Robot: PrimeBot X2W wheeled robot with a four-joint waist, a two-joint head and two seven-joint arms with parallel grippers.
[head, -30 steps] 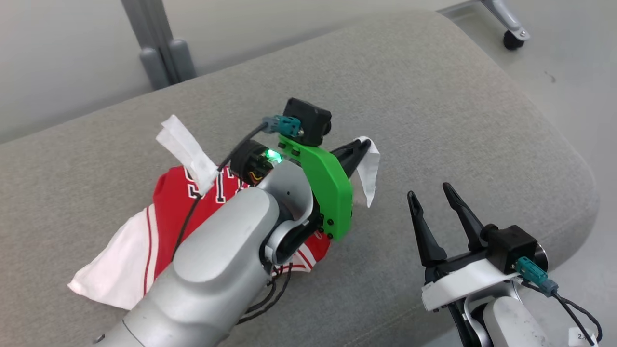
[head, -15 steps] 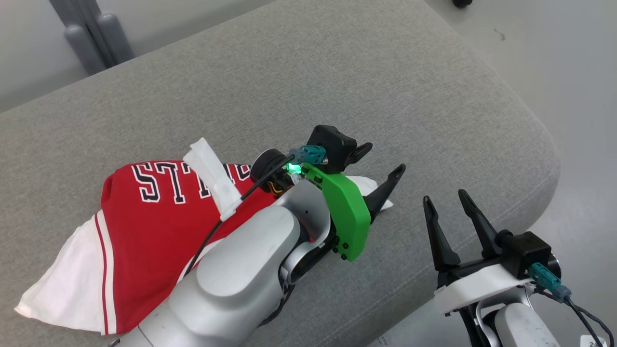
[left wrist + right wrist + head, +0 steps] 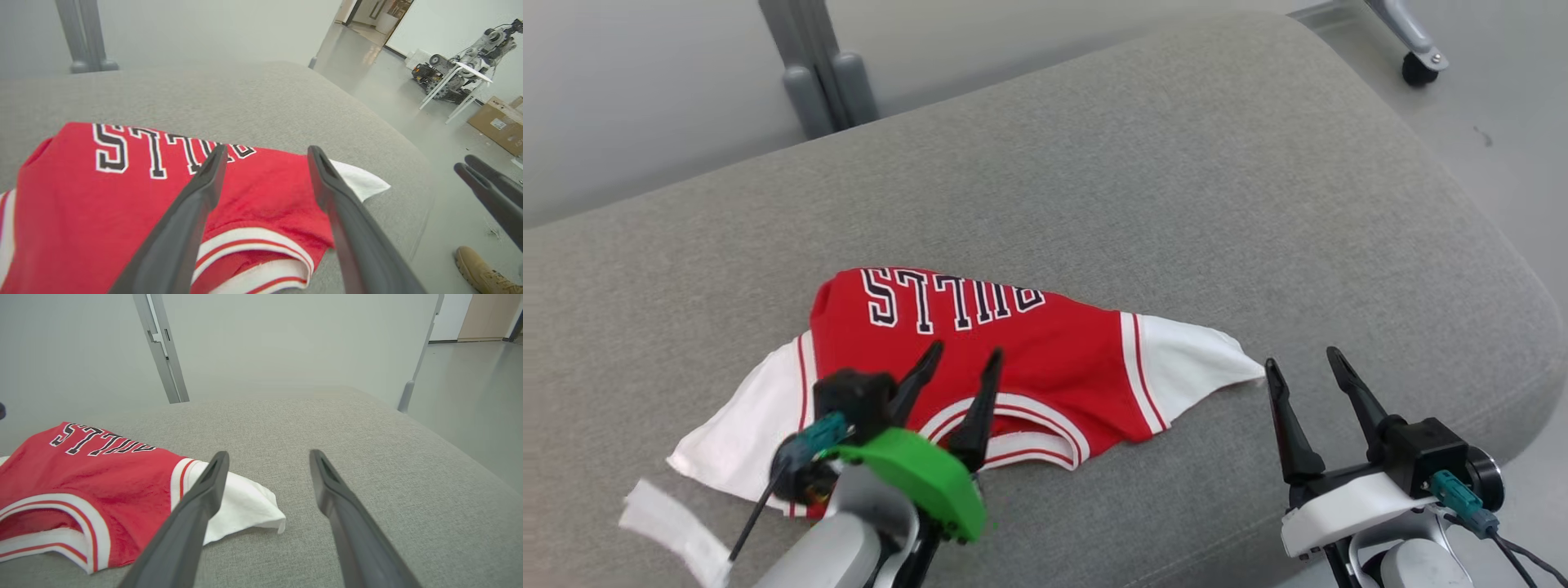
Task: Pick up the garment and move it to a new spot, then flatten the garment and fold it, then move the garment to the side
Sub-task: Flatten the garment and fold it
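A red cloth jersey [image 3: 1045, 351] with white sleeves and black-and-white lettering lies spread on a broad grey fabric cushion [image 3: 1176, 188]. Its long axis runs from sleeve to sleeve across the robot's front, with the striped collar [image 3: 1033, 412] towards the robot and the lettering on the far side. The left gripper [image 3: 965, 351] hovers over the collar edge, its fingers wide apart and holding nothing. The right gripper [image 3: 1301, 358], equally wide and empty, sits over bare cushion just beside the tip of the right sleeve [image 3: 1188, 363]. Each arm therefore appears nearest to its own half, the left to the body and the right to that sleeve point, which would suit a two-handed flattening pull outward along the sleeve axis. The left wrist covers the near corner of the left sleeve [image 3: 743, 416] in the head view. Cloth ends just past the lettering, so whether the lower body is tucked underneath cannot be told. A tan boot [image 3: 478, 265] shows on the floor beyond the cushion edge in the left wrist view.
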